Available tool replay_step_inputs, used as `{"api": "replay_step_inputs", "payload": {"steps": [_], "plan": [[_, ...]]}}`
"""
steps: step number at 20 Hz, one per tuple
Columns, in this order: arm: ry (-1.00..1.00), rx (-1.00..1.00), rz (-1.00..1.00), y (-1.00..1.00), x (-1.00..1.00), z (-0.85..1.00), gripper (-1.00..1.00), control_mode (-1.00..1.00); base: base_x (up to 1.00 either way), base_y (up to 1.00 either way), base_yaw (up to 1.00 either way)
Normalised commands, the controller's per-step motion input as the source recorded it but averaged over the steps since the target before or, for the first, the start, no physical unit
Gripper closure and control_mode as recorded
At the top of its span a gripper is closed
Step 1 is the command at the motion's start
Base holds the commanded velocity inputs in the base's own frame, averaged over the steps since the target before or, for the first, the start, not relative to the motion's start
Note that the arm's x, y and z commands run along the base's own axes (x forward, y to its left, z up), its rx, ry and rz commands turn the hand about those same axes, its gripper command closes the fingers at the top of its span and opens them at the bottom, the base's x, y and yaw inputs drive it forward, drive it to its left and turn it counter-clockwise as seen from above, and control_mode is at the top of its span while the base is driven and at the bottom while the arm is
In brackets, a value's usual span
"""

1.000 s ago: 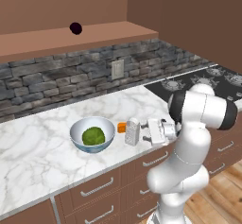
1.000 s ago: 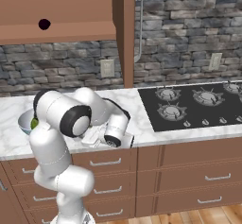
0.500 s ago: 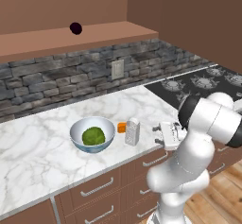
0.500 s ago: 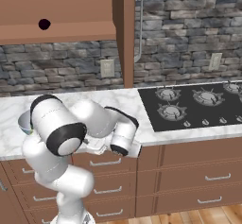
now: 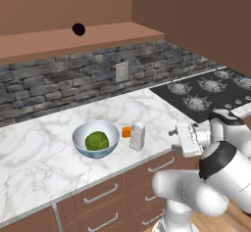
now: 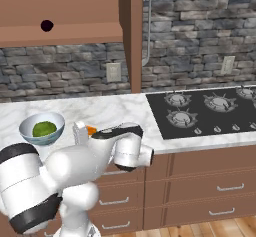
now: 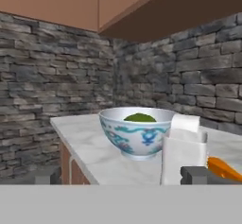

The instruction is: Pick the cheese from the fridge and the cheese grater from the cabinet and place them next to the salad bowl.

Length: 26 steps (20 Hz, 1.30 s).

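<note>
Grater (image 5: pixel 137 136) and cheese (image 5: pixel 126 132) stand beside the salad bowl (image 5: pixel 96 139), and the gripper (image 5: pixel 172 132), fingers apart and empty, has pulled back, so placing looks done

The gripper (image 5: pixel 172 132) has drawn back from the cheese grater (image 5: pixel 137 136), past the table (image 5: pixel 44 162) edge. It now hangs off the table front, well apart from the grater, with the arm swung lower and farther out.

Pale blue-grey round bowl w/ green leafy ball (image 6: pixel 42 127) on white marble worktop (image 6: pixel 112 107); silvery box grater (image 6: pixel 80 132) & small orange cheese wedge (image 6: pixel 91 129) just beside it.
</note>
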Motion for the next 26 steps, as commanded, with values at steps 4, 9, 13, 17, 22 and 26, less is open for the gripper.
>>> {"api": "replay_step_inputs", "payload": {"steps": [4,9,13,17,22,26], "plan": [[0.0,-0.35,-0.06,0.0,-0.39,0.16,-1.0,-1.0,0.0,0.0,0.0],[0.06,-0.51,-0.02,-0.02,-0.13,0.1,-1.0,-1.0,0.0,0.0,0.0],[0.14,-0.58,-0.02,0.0,-0.06,0.04,-1.0,-1.0,0.0,0.0,0.0],[0.17,-0.63,0.0,0.0,0.0,0.0,-1.0,-1.0,0.0,0.0,0.0],[0.08,-0.57,0.0,-0.08,0.12,0.13,-1.0,-1.0,0.0,0.0,0.0],[0.08,-0.42,0.0,0.0,0.12,0.6,-1.0,-1.0,0.0,0.0,0.0]]}}
